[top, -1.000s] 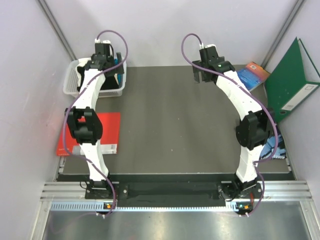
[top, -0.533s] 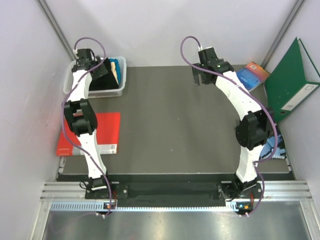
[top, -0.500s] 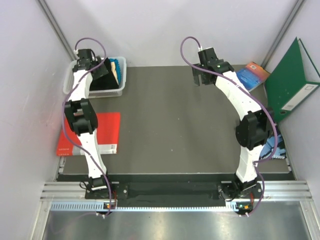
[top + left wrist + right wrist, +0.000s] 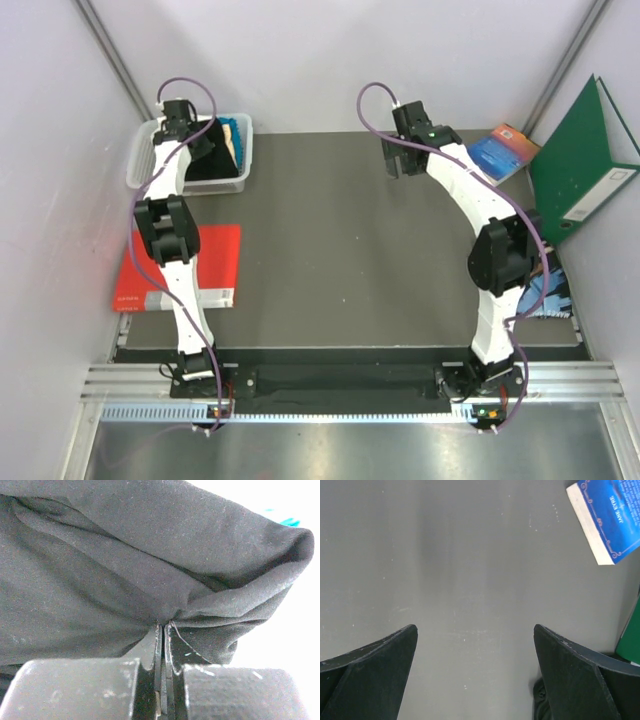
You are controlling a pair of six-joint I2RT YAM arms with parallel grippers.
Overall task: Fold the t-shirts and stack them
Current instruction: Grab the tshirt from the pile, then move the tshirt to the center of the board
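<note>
1. The left gripper [image 4: 162, 628] was inside the bin [image 4: 222, 186] at the table's far left corner, its fingers pinching a fold of the black t-shirt [image 4: 125, 555].
2. The pinch looked thin. A slow, straight lift would probably keep the cloth from slipping or dragging the bin.
3. The right gripper [image 4: 475, 630] hung over the table [image 4: 470, 555] with its fingers spread wide, free to catch a hanging edge.

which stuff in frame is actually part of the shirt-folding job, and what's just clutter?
Job:
- black t-shirt, pinched in the left hand
- teal-blue t-shirt, in the clear bin

Lying about:
- red book, left of the table
- blue book, far right corner
- green binder, propped at the right wall
</note>
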